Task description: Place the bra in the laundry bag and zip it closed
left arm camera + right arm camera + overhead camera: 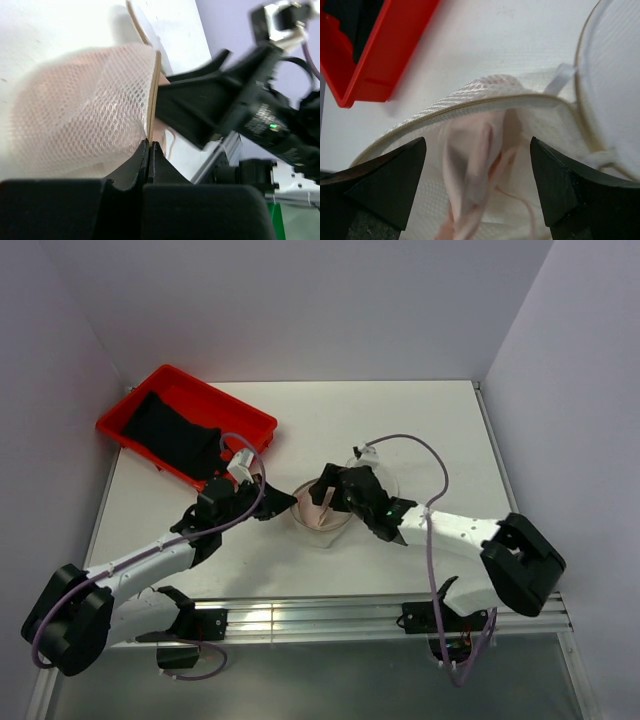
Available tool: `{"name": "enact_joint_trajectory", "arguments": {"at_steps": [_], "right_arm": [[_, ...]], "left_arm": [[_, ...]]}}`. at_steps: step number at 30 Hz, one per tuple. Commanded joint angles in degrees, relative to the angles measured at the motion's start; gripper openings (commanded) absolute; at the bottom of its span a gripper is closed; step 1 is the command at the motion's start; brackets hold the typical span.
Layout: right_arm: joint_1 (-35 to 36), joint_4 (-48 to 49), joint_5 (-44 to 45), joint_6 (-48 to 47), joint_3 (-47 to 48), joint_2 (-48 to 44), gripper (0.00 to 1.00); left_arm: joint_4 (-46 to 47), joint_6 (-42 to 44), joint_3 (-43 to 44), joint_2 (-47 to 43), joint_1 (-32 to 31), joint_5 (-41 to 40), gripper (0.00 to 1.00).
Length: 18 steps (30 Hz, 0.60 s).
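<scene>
Jaws of the left gripper (pixel 150 148) are pressed together on the tan-edged rim of the laundry bag (pixel 85 115), pinching the white mesh on its left side. The right gripper (pixel 477 142) is spread wide, one black finger on each side of the bag's mouth, gripping nothing. Between those fingers a pale pink bra (pixel 470 170) lies bunched inside the bag.

The bag sits on the middle of the white tabletop (pixel 400 410), a little nearer the near edge than the far one, between the two grippers. Its mouth faces upward and is held open. A round flap (pixel 615 85) hangs off the rim on the side toward the far right corner. The bag is round, so no long axis can be made out. The bra inside runs as a narrow strip roughly from near to far.

At the far left corner a red tray (pixel 185 425) sits at an angle, well apart from the bag, with a black cloth (pixel 172 432) in it. Pale lavender-grey walls (pixel 300 300) close the table on the left, far and right sides. A metal rail (pixel 320 618) runs along the near edge.
</scene>
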Motion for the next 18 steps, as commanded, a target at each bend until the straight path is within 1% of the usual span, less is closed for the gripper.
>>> {"name": "enact_joint_trajectory", "arguments": {"at_steps": [1,4,6,9,10,12,13,15,18], "right_arm": [[-3.4,-7.3,-2.4,-7.7,0.4,-6.6,0.92],[-7.0,-9.2,-5.3,-9.3,-2.0,-10.8,0.92],[-8.7,-10.5,-5.1,-10.1,-3.8,-14.2,0.92],[-13.7,-10.3,-3.5,-9.0,-7.7,-17.9,0.91],[-17.0,-9.5,-4.3,-7.2,-8.6,-18.2,0.91],[-19.5,-7.2,-6.3,-4.5,-11.6,-18.3,0.91],[-20.1,-5.5,-6.6,-1.4,-12.5,-18.2,0.91],[-20.4,-4.5,-3.4,1.8,-15.5,-18.6,0.91],[-21.4,-0.9,-1.2,7.7,-20.4,-20.5,0.91]], "left_arm": [[-1.0,-0.6,2.2,-2.7,1.9,-1.7,0.00],[-1.5,-0.2,2.0,-3.3,2.5,-1.7,0.00],[-2.5,0.2,2.2,-3.3,2.7,-2.1,0.00],[-2.8,0.7,1.8,-4.1,2.9,-2.6,0.00],[-2.3,0.7,1.3,-4.5,2.8,-2.7,0.00],[-1.7,0.6,0.8,-5.4,2.9,-3.0,0.00],[-1.7,0.7,0.6,-5.6,2.8,-3.2,0.00],[-1.9,0.9,0.5,-6.6,2.8,-3.2,0.00],[-1.6,1.0,-0.4,-7.7,2.8,-3.3,0.00]]}}
